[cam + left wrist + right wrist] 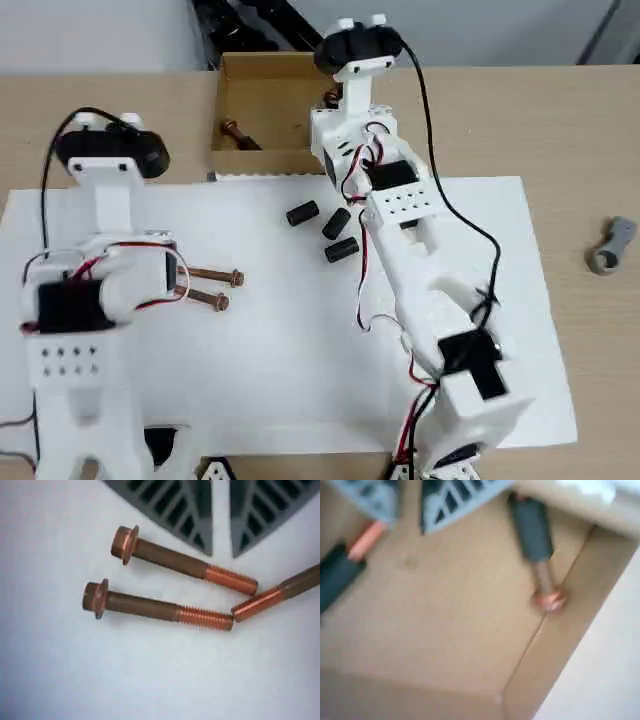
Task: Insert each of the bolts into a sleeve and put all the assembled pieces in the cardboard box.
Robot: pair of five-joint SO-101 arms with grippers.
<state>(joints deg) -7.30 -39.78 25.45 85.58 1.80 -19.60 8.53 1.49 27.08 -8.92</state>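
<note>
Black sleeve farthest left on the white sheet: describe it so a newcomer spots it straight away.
Find the cardboard box at the far edge of the table. Just in front of it, on the white sheet, lie three short black sleeves. The one meant is the left sleeve, lying alone, while the other two sit close together beside the right arm.

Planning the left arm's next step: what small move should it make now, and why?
Probably lower the left gripper onto the bolt nearest it: it is open and empty beside that bolt, three sleeves lie unfilled on the sheet, and the right gripper is over the cardboard box.
</note>
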